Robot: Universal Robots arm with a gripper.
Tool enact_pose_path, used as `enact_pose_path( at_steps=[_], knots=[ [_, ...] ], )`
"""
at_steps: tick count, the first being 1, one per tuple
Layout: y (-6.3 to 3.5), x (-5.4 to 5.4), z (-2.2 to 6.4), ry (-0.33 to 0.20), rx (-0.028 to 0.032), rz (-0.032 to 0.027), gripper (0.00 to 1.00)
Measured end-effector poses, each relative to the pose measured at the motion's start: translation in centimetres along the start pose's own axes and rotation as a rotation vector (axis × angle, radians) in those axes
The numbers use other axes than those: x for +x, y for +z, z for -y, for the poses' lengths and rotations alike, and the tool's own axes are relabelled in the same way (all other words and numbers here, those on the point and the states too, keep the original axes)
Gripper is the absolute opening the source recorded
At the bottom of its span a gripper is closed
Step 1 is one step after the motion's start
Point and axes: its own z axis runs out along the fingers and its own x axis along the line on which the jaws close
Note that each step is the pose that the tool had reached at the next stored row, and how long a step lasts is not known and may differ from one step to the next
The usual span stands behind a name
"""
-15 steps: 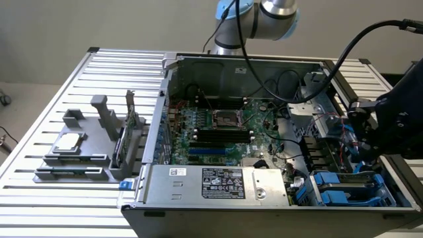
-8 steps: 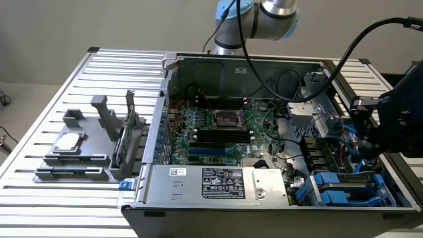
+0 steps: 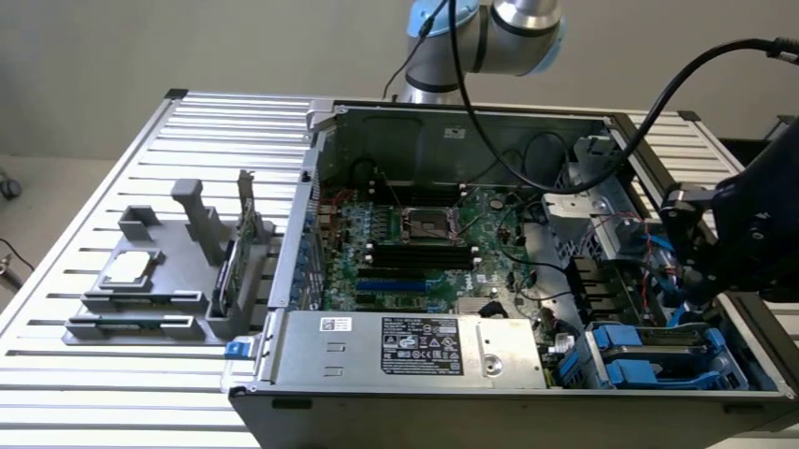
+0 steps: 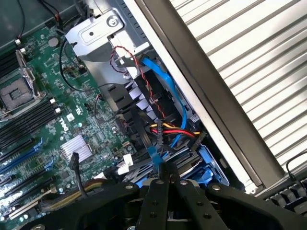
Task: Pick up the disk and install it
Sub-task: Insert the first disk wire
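The disk (image 3: 656,354) lies in the drive bay at the near corner of the open computer case, on the exterior view's right. It shows mainly by its blue carrier rails; its metal body is mostly hidden. In the wrist view the blue rails of the disk (image 4: 207,165) lie just beyond my fingertips. My black gripper (image 3: 702,285) hangs over that bay, above the case's side wall. The gripper (image 4: 166,178) is shut, its two fingers pressed together with nothing between them. Whether the tips touch the carrier I cannot tell.
Red, yellow and blue cables (image 4: 165,128) cross the bay close to the fingers. The motherboard (image 3: 413,243) and the power supply (image 3: 413,344) fill the case. On the exterior view's left a grey fixture (image 3: 138,309) holds a square chip (image 3: 129,268) and an upright green card (image 3: 246,220).
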Motion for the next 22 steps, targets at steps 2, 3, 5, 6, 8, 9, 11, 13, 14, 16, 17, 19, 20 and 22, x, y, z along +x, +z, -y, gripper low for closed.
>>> enact_pose_path(
  at_steps=[2,3,5,6,8,9,11,13,14,16,17,19,20,22],
  knots=[
    [0.13,0.0,0.03,0.022,-0.0004,0.0039,0.11],
    [0.19,0.0,0.05,0.033,-0.0004,0.006,0.11],
    [0.33,0.0,0.08,0.058,-0.0008,0.0104,0.11],
    [0.42,0.0,0.09,0.069,-0.001,0.0124,0.11],
    [0.61,0.0,0.13,0.092,-0.0013,0.0165,0.11],
    [0.7,0.0,0.15,0.103,-0.0014,0.0185,0.11],
    [0.92,0.0,0.2,0.125,-0.0016,0.0226,0.11],
    [1.09,0.0,0.23,0.146,-0.0018,0.0262,0.11],
    [1.18,0.0,0.24,0.155,-0.0021,0.0278,0.11],
    [1.28,-0.1,0.24,0.17,-0.0022,0.0306,0.11],
    [1.31,-0.1,0.22,0.175,-0.0023,0.0315,0.11],
    [1.37,-0.2,0.16,0.184,-0.0023,0.0331,0.11],
    [1.41,-0.3,0.1,0.187,-0.0024,0.0337,0.11],
    [1.49,-0.5,0.0,0.194,-0.0025,0.0349,0.11]
  ],
)
